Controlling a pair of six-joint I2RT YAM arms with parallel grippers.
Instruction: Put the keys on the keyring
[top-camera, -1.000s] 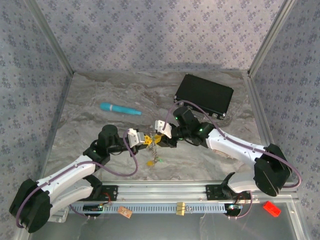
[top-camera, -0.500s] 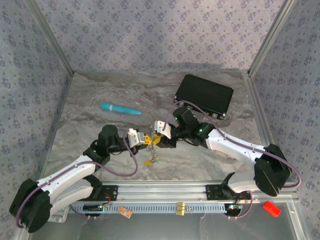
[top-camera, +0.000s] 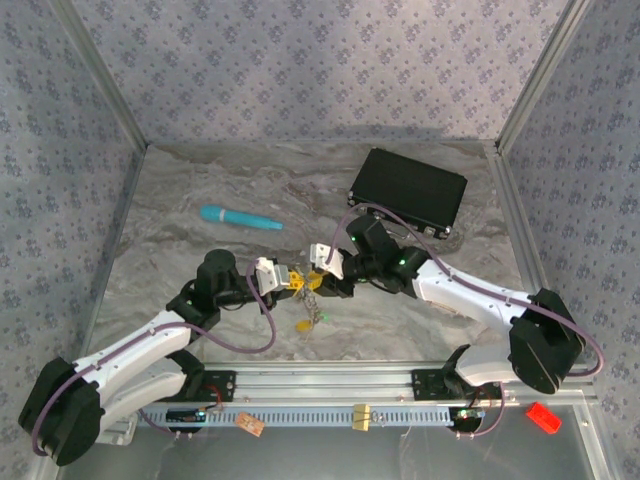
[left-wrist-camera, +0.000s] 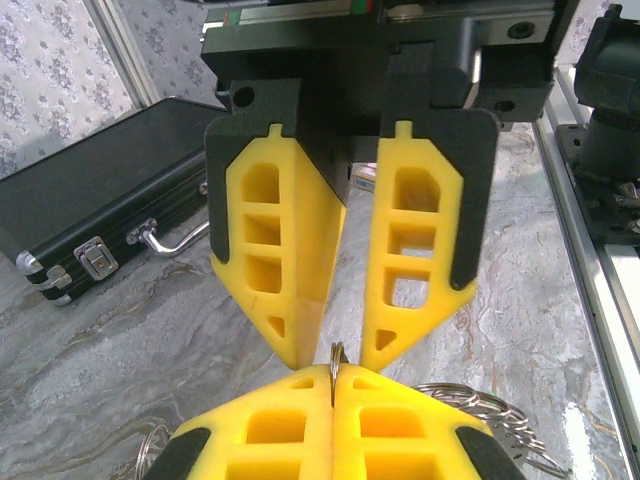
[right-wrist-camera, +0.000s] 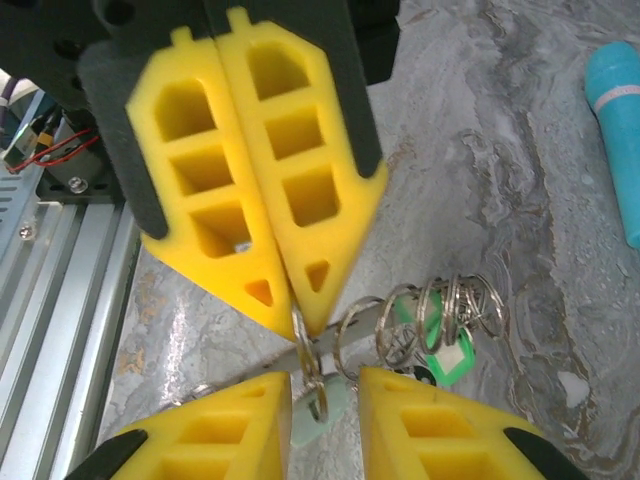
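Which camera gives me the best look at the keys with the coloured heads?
The right wrist view: the keys sit among wire rings close to the lens, green heads clear. The top external view shows them as tiny coloured specks mid-table. The left wrist view catches wire rings at its bottom edge.

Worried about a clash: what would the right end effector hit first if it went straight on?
Likely the ring pinched by the left end effector, just at the right end effector's tips; then the left fingers.

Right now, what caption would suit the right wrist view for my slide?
Left gripper pinches a ring; the open right gripper faces it, green keys beside.
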